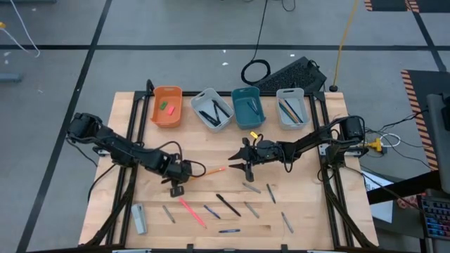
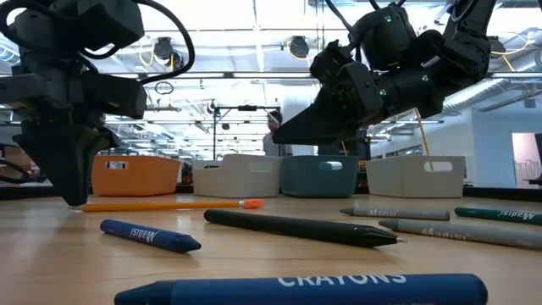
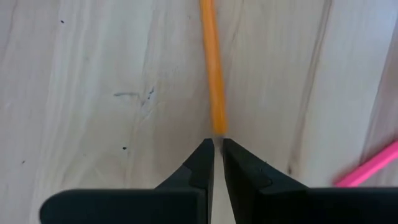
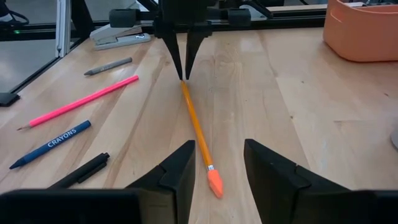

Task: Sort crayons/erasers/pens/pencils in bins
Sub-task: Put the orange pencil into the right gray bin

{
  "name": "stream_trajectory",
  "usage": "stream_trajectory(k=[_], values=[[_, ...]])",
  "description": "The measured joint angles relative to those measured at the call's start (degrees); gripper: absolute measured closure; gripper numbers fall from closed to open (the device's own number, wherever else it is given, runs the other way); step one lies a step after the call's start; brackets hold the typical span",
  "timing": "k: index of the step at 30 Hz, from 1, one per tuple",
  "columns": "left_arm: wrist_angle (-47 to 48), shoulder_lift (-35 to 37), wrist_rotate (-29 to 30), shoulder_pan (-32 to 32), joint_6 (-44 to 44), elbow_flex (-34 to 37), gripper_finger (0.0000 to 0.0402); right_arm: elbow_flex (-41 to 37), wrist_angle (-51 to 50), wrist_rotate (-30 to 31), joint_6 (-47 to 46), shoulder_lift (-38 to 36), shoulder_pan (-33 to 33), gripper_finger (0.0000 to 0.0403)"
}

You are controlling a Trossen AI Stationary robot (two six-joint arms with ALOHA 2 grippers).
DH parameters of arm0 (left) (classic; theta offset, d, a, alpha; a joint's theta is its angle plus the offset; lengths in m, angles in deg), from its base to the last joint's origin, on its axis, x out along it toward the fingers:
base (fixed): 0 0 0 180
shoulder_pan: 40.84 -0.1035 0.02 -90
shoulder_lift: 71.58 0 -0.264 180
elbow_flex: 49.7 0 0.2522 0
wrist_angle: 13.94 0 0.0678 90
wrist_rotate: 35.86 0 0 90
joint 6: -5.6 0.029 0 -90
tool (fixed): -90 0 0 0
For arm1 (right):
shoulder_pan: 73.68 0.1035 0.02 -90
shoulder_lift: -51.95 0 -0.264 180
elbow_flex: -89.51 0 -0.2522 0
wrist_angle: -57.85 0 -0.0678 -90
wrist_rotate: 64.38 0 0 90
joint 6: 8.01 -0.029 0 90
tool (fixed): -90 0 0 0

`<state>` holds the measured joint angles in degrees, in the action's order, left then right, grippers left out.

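Note:
An orange pencil (image 1: 209,171) with a pink-orange eraser tip (image 4: 214,182) lies flat on the wooden table. My left gripper (image 1: 188,171) points down at its plain end, fingers shut on it. My right gripper (image 1: 242,160) is open and raised above the eraser end; its fingers are up and to the right of that end without touching it. Four bins stand in a row at the far edge: orange (image 1: 156,112), grey-white (image 1: 212,109), teal (image 1: 247,107), grey-white (image 1: 290,107). The orange bin holds a green eraser (image 1: 164,105) and a pink-red eraser (image 1: 169,109). My left gripper pinches the pencil's plain end (image 3: 218,129) between its two fingertips (image 3: 205,155). The fingers come from above, pointing down, one on each side of the shaft. The pencil lies level, its whole length on the table.
A pink pencil (image 1: 191,211), a black pen (image 1: 228,204), several crayons (image 1: 251,187) and a grey stapler (image 1: 139,218) lie on the near half of the table. Black rails run along the table's left and right sides.

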<state>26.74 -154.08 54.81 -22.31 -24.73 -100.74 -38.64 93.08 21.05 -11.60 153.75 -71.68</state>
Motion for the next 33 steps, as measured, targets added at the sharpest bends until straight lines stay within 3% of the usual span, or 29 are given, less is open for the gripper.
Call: stream_trajectory(k=[20,27,33], values=[[-1.94,0.11,2.1,0.89,-1.34,2.01,0.0367,-0.02,-2.58,2.06,0.02,0.02,0.0,0.0271],[-1.82,0.09,1.37,0.88,-0.19,1.94,0.0367,-0.02,-2.58,1.56,-1.63,0.02,-0.02,0.0215],[-1.29,0.07,-4.93,2.86,0.01,-0.86,0.0367,0.27,-2.68,1.55,-1.92,0.04,0.03,0.0182]])
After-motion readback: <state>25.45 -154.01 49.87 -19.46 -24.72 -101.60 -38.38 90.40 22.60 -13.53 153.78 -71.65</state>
